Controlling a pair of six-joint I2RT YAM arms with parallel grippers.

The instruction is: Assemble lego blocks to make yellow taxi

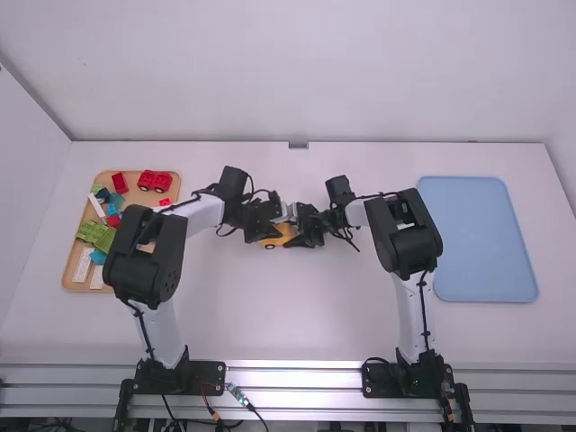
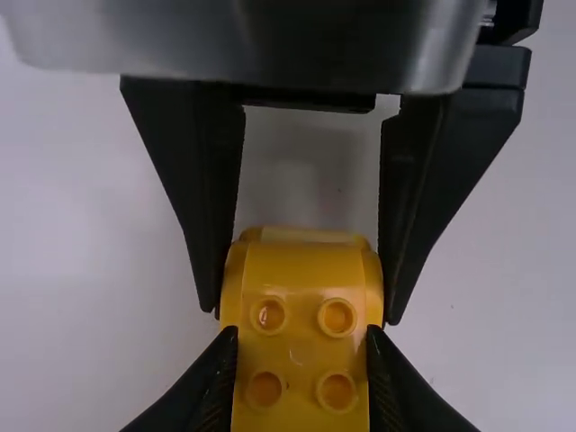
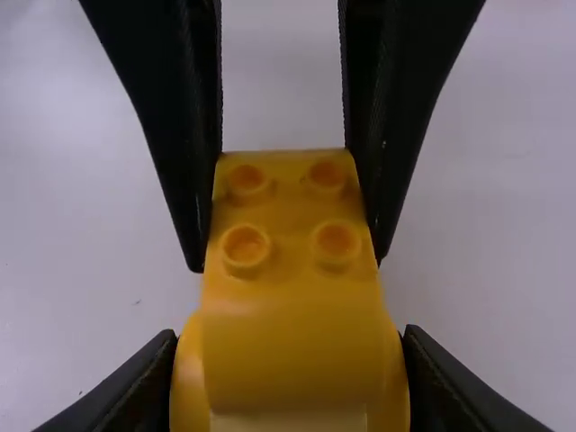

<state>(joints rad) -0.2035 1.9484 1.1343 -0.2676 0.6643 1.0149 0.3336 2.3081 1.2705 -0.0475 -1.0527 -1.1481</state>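
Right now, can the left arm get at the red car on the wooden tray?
Probably not yet: the left gripper is shut on the yellow car, which the right gripper also grips. The red car looks uncovered.

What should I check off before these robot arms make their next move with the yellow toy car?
- Left tool gripping the yellow toy car: ok
- Right tool gripping it too: ok
- Bumps on the car covered by another block: not ok, bare
- Its parts pressed fully together: cannot tell
- Red car and green car on the wooden tray: ok
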